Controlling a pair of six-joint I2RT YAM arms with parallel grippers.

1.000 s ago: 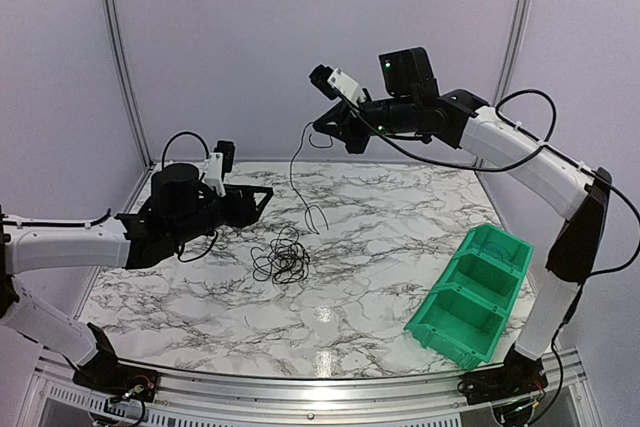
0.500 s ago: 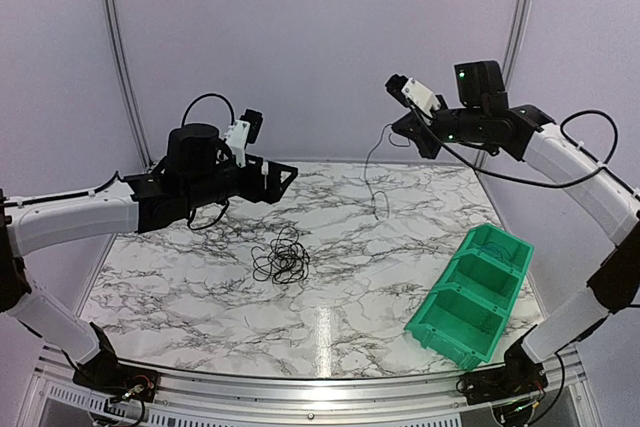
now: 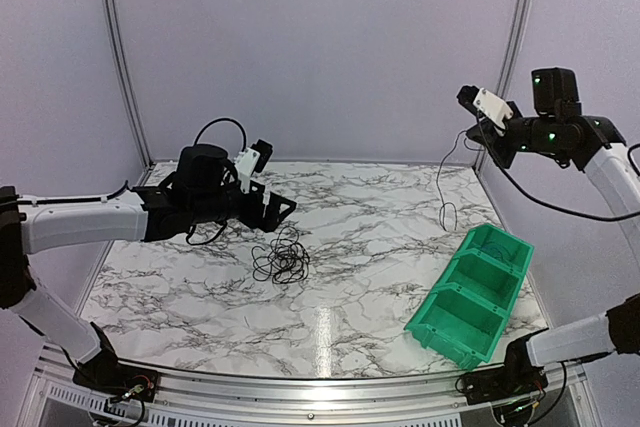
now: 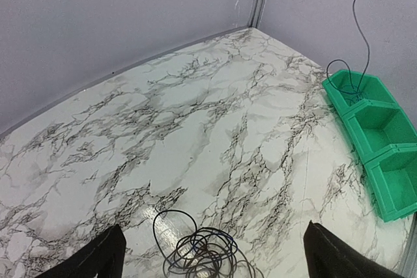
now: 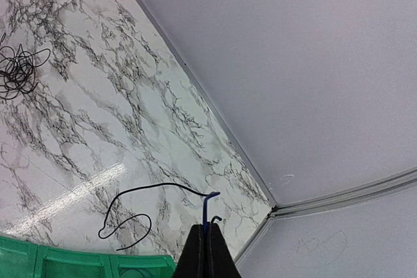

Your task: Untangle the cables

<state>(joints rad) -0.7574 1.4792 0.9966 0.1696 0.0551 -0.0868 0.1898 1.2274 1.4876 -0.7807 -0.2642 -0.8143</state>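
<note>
Standing at the near right of the white marble-patterned counter is a green plastic bin with three open compartments. The two nearer ones look empty, while the far one seems to hold a bluish strand that is hard to make out. Farther in, at the counter's middle, the cables, thin black wires with a trace of blue, lie in a small loopy tangle. Just behind them hovers the left claw, spread wide and holding nothing. Farthest back and high up, the right claw is pinched shut on one thin black cable with a blue tip, whose looped end dangles close to the bin's far compartment. To do this step well, the loop should probably settle inside that compartment before the claw lets go, so the springy wire does not flop over the rim.
</note>
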